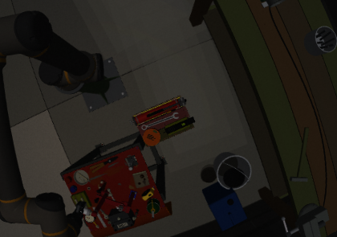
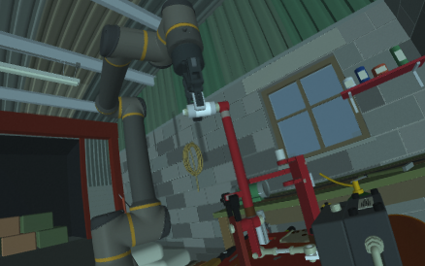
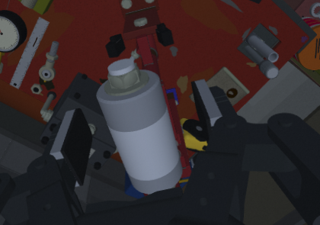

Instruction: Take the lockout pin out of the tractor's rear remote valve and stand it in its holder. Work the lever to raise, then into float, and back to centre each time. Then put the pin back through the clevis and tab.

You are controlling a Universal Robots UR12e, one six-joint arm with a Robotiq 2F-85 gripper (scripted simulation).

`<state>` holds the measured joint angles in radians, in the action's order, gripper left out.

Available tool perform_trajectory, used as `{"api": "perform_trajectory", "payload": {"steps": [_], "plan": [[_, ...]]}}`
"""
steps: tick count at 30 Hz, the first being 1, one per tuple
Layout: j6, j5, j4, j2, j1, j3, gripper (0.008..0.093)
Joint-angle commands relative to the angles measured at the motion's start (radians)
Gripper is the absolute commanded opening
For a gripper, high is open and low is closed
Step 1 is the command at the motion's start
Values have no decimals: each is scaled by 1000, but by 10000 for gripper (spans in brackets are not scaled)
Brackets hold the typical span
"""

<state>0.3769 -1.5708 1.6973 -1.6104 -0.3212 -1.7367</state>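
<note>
The white cylindrical lever handle [image 3: 139, 129] sits at the top of the long red lever [image 2: 233, 160], which rises from the valve base on the red board [image 1: 114, 186]. The handle [image 2: 201, 109] sticks out sideways from the lever's top end, with a hex nut on its tip. In the wrist camera the lever runs down to a red bracket [image 3: 139, 16] flanked by two black blocks. A red post with a white-capped pin [image 2: 281, 156] stands to the right of the lever. My gripper [image 2: 198, 108] straddles the handle from above and is open, holding nothing.
The red board carries a gauge [image 1: 81, 176], fittings and a black block [image 1: 121, 219]. A red tool tray [image 1: 162, 119] with a wrench lies beyond it, and a blue box [image 1: 224, 204] and a bucket [image 1: 232, 172] stand beside it. A long bench [image 1: 273, 67] runs along the right.
</note>
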Motion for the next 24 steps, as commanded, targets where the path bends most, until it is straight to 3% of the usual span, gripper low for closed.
{"api": "perform_trajectory", "payload": {"steps": [1, 4, 24], "plan": [[0, 0, 0, 0, 0, 1, 680], [0, 0, 0, 0, 0, 1, 670], [0, 0, 0, 0, 0, 1, 270]]}}
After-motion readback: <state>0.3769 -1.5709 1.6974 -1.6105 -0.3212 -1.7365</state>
